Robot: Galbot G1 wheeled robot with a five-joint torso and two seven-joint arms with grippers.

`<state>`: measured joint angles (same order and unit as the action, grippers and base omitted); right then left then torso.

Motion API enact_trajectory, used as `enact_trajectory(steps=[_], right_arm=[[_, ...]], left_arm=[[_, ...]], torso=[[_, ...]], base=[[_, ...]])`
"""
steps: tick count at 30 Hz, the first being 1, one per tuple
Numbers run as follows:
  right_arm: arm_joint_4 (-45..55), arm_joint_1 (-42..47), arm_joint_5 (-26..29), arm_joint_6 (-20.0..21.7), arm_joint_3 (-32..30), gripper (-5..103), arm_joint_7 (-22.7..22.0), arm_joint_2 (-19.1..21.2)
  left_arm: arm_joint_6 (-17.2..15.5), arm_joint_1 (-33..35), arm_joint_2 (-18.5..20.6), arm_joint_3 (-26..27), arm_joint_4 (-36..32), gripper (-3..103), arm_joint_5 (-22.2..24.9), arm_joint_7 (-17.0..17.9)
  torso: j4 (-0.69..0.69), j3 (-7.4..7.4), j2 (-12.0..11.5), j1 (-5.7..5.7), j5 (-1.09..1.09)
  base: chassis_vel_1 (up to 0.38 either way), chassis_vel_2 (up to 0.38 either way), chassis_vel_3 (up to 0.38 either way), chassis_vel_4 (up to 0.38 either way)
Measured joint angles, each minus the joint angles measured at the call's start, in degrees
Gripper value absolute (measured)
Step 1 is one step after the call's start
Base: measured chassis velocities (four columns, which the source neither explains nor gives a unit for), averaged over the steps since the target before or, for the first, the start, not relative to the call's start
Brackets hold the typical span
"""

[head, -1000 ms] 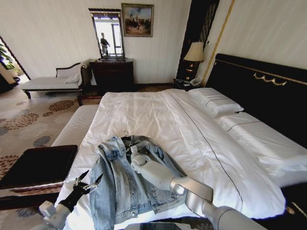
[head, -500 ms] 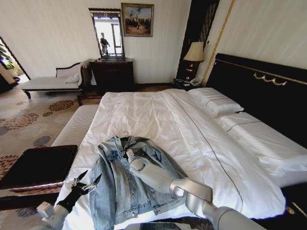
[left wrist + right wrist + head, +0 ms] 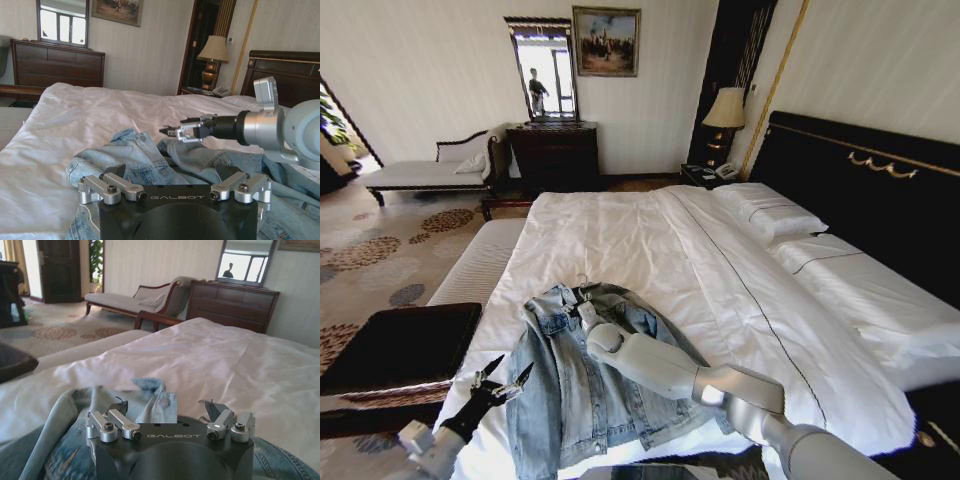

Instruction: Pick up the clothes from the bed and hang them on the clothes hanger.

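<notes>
At the lower left of the head view, the left tool [image 3: 503, 381] has stayed put, spread wide. The jacket [image 3: 582, 385] lies low on the bed [image 3: 650, 240]. The right tool [image 3: 584, 311] has crept up toward the collar, mostly open, holding nothing.

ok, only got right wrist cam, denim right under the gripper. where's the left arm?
Observer: In head view the left gripper hovers open off the bed's near corner, beside the jacket sleeve, not touching it.
Operator: right gripper on the fabric yet?
Observer: Left wrist view shows the right gripper just above the collar, seemingly clear of it.
Operator: hanger?
Observer: Head view shows what looks like the clothes hanger, just its small metal hook poking out past the collar; the rest is hidden.
</notes>
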<state>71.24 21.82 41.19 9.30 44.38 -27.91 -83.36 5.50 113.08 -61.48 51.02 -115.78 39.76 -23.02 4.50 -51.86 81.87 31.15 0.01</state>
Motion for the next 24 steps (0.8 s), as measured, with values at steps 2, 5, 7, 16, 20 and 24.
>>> enact_trajectory(steps=[2,5,7,16,20,24], right_arm=[[-0.4,0.2,-1.3,0.4,1.0,87,0.8,0.2],[-6.3,2.2,-8.7,-1.0,2.4,99,2.2,-1.8],[-7.6,2.6,-9.6,-1.7,1.9,99,2.3,-2.6],[-12.2,-0.3,-13.4,-4.2,-2.2,100,2.6,-8.9],[-16.1,-3.9,-13.8,-2.2,-0.7,100,5.2,-8.9],[-18.7,-6.7,-13.5,-0.9,0.8,100,8.0,-8.9]], left_arm=[[0.0,0.0,0.0,0.0,0.0,100,0.0,0.0],[0.0,0.3,-0.2,0.3,-0.3,100,0.0,0.0],[0.0,0.4,-0.3,0.5,-0.5,100,0.1,0.0],[0.7,1.9,-0.9,2.1,-0.7,100,0.5,-0.1],[0.7,1.5,-2.2,1.5,-1.0,100,0.0,0.0],[0.5,1.1,-2.9,1.1,-1.2,100,-0.6,0.3]], torso=[[0.0,0.0,0.0,0.0,-0.01],[0.01,0.0,0.0,0.0,-0.01],[0.01,-0.01,0.0,0.0,-0.01],[-0.02,0.0,0.0,0.0,-0.01],[0.01,-0.01,0.0,0.01,-0.01],[0.01,-0.01,0.0,0.01,-0.01]], base=[[0.0,0.0,0.0,0.0],[0.0,0.0,0.0,0.0],[0.0,0.0,0.0,0.0],[0.0,0.0,0.0,0.0],[0.0,0.0,0.0,0.0],[0.0,0.0,0.0,0.0]])
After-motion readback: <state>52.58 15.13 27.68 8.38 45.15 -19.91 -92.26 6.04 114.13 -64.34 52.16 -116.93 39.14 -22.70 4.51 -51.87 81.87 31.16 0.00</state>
